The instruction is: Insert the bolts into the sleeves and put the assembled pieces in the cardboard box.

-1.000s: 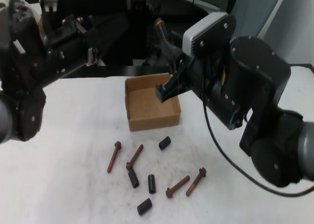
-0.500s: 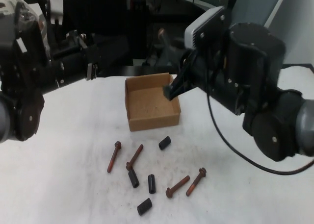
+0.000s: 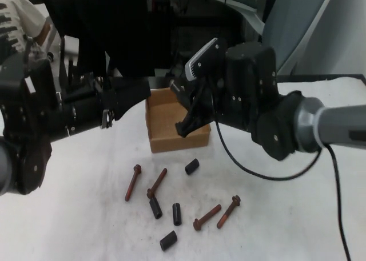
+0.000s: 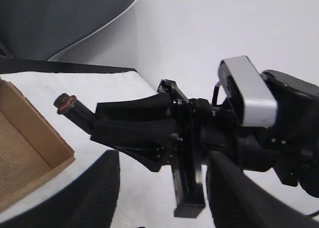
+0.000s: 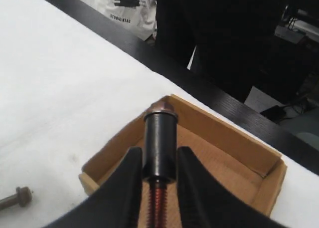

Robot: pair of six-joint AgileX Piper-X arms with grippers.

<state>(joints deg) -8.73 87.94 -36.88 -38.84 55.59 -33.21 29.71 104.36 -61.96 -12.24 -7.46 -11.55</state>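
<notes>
The white bench [image 3: 74,215] carries the open cardboard box [image 3: 177,142]. Over the box's open top hangs the right end effector [image 5: 159,158], clenched on a black sleeve [image 5: 160,143] with a copper-coloured bolt [image 5: 161,107] run through it, the head poking out of one end and the thread out of the other. The left end effector [image 3: 128,96] sits just beside the box on the left arm's side, fingers spread and grasping nothing, while four loose bolts [image 3: 132,183] and four loose sleeves [image 3: 192,167] lie scattered on the bench nearer the arms' bases, apart from the box
</notes>
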